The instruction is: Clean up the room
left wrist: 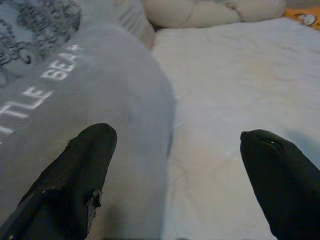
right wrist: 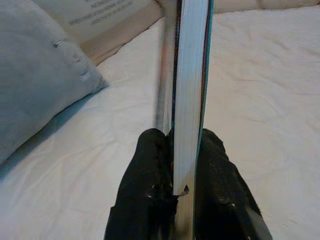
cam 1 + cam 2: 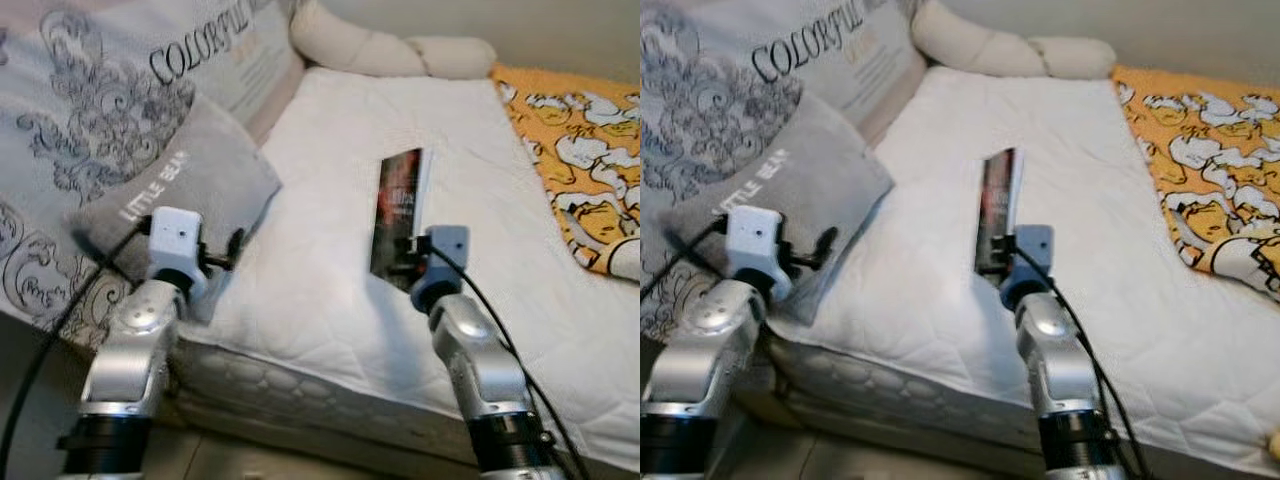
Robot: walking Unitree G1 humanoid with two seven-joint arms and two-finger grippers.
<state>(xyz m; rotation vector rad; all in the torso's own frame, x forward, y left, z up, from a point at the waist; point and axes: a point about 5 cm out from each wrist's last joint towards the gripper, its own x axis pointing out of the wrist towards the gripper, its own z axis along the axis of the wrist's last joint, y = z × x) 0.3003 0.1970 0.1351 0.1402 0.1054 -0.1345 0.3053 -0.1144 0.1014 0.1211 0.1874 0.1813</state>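
Thin glossy dark-covered book point(image 3: 398, 212) pinched on edge in the right claw point(image 2: 176, 150) over the quilted white mattress point(image 3: 330, 260), long axis pointing away toward the headboard cushions, left claw point(image 1: 175, 165) spread wide by the soft grey "LITTLE BEAR" pillow point(image 3: 190, 185).

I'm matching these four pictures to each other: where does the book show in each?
Left eye: book centre, above the right gripper.
Right eye: centre.
Left wrist: not in it.
Right wrist: edge-on between the fingers.
Shared landmark: grey pillow.
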